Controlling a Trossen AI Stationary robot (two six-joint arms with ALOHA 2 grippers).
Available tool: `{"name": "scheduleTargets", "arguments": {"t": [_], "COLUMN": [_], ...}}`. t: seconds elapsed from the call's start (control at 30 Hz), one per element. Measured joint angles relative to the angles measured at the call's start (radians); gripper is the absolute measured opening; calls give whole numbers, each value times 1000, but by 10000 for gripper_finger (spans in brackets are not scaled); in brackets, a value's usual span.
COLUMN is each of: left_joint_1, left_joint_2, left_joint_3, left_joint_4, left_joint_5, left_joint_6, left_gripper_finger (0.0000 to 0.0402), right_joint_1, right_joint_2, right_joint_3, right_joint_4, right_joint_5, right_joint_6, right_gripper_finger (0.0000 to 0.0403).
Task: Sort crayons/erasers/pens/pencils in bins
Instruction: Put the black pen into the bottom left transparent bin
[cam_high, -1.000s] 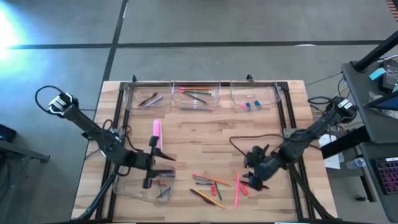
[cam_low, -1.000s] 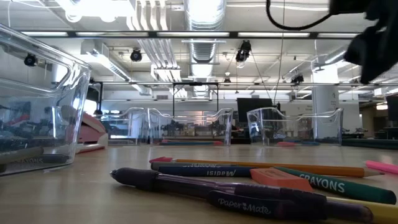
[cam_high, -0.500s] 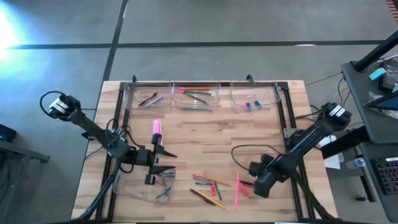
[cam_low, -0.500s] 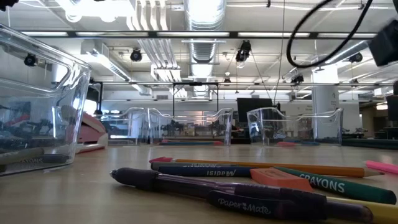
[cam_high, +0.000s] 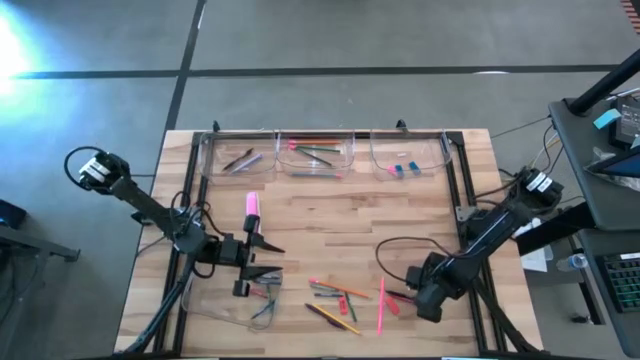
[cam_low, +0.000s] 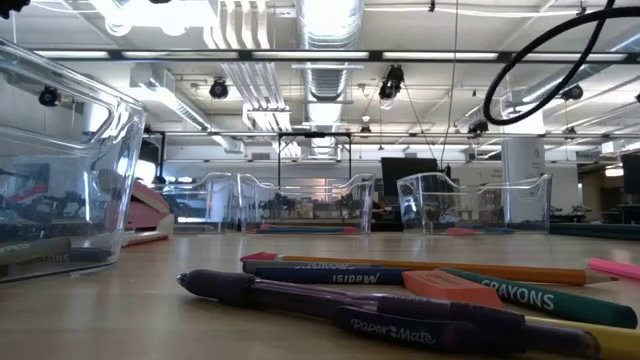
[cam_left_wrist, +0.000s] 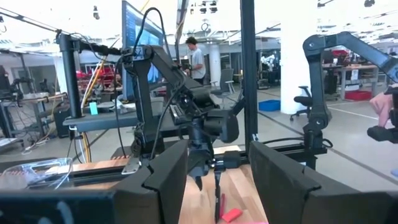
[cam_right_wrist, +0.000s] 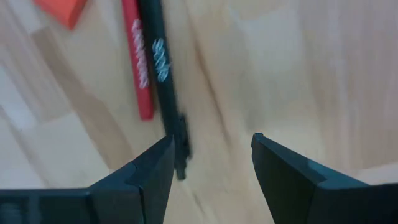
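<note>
Sorting is partly done. Three clear plastic bins (cam_high: 316, 153) along the far edge of the wooden table (cam_high: 330, 230) hold dark pens, mixed sticks and small erasers; a fourth clear bin (cam_high: 215, 300) near the left arm holds a few sticks. A loose cluster of pencils, crayons and pens (cam_high: 345, 298) lies unsorted near the front edge. The right end effector (cam_right_wrist: 211, 158), fingers wide and empty, hangs low over a black pen (cam_right_wrist: 163, 81) beside a red crayon (cam_right_wrist: 139, 65). The left end effector (cam_left_wrist: 214, 180), fingers apart and empty, sits by the fourth bin.
</note>
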Motion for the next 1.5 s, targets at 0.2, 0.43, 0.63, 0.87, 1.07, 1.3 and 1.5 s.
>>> {"name": "scheduleTargets", "arguments": {"t": [0.2, 0.43, 0.63, 0.87, 1.07, 1.3, 1.5], "left_joint_1": [0, 0, 0, 0, 0, 0, 0], "left_joint_2": [0, 0, 0, 0, 0, 0, 0], "left_joint_3": [0, 0, 0, 0, 0, 0, 0], "left_joint_4": [-7, -7, -8, -21, -21, -21, -21], "left_joint_5": [0, 0, -1, -1, -2, -4, -5], "left_joint_6": [0, -4, -20, -22, -23, -23, -23], "left_gripper_finger": [160, 160, 160, 160, 160, 160, 160], "right_joint_1": [83, 139, 140, 141, 141, 140, 140], "right_joint_2": [2, 2, 1, -2, 0, 0, 0], "right_joint_3": [-2, -21, -51, -91, -94, -95, -95], "right_joint_4": [7, 64, 99, 114, 102, 98, 97], "right_joint_5": [16, 98, 127, 134, 152, 157, 160], "right_joint_6": [106, 168, 172, 187, 188, 187, 182], "right_gripper_finger": [203, 203, 203, 188, 127, 58, 47]}}
